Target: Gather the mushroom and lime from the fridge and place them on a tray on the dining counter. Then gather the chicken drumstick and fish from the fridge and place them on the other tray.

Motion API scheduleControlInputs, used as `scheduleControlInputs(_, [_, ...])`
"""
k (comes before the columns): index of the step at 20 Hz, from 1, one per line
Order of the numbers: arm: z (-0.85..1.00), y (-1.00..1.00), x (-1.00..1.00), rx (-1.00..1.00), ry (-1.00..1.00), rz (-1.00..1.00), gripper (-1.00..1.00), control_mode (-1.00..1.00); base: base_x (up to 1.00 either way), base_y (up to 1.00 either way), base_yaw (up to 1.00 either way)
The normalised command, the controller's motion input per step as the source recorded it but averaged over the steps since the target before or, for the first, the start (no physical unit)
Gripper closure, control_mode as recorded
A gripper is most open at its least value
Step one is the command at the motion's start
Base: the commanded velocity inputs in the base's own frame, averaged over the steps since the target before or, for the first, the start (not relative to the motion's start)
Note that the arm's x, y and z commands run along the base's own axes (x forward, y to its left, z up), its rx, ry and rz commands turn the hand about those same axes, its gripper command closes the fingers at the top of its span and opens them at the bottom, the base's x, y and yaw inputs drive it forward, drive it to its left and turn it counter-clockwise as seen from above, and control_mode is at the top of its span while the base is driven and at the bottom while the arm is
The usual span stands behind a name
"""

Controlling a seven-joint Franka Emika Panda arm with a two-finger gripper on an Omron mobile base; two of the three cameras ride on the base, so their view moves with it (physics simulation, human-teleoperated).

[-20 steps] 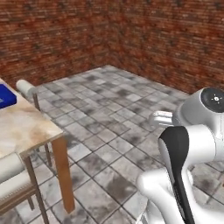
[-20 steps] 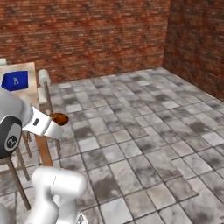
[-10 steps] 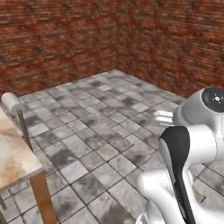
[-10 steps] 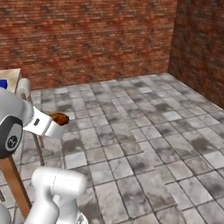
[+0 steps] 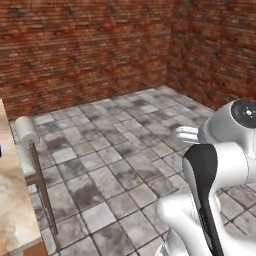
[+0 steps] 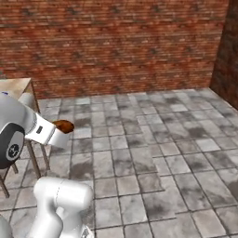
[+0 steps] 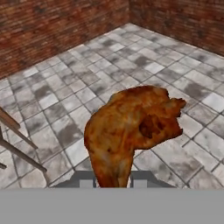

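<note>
Counter edge: the dining counter (image 5: 12, 210) lies at 9 o'clock in the left base view. In the right base view, the gripper (image 6: 59, 131), at 9 o'clock, is clamped on the chicken drumstick (image 6: 63, 126). In the hand view, the meat projects from 6 o'clock toward centre, above tiled floor (image 7: 183, 83).

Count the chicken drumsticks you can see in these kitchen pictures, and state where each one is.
1. The chicken drumstick is held in the gripper, in the air above the tiled floor; others may lie out of view.
</note>
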Motion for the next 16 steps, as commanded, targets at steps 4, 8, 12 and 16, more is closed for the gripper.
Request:
scheduleControlInputs(4, [0.0,0.0,0.0,0.0,0.0,0.0,1.0,1.0,1.0,-0.06,0.59])
scheduleControlInputs(8, [0.0,0.0,0.0,0.0,0.0,0.0,1.0,1.0,1.0,-0.14,0.68])
scheduleControlInputs(12, [0.0,0.0,0.0,0.0,0.0,0.0,1.0,1.0,1.0,-0.18,0.7])
scheduleControlInputs(16, [0.0,0.0,0.0,0.0,0.0,0.0,1.0,1.0,0.95,-0.28,0.64])
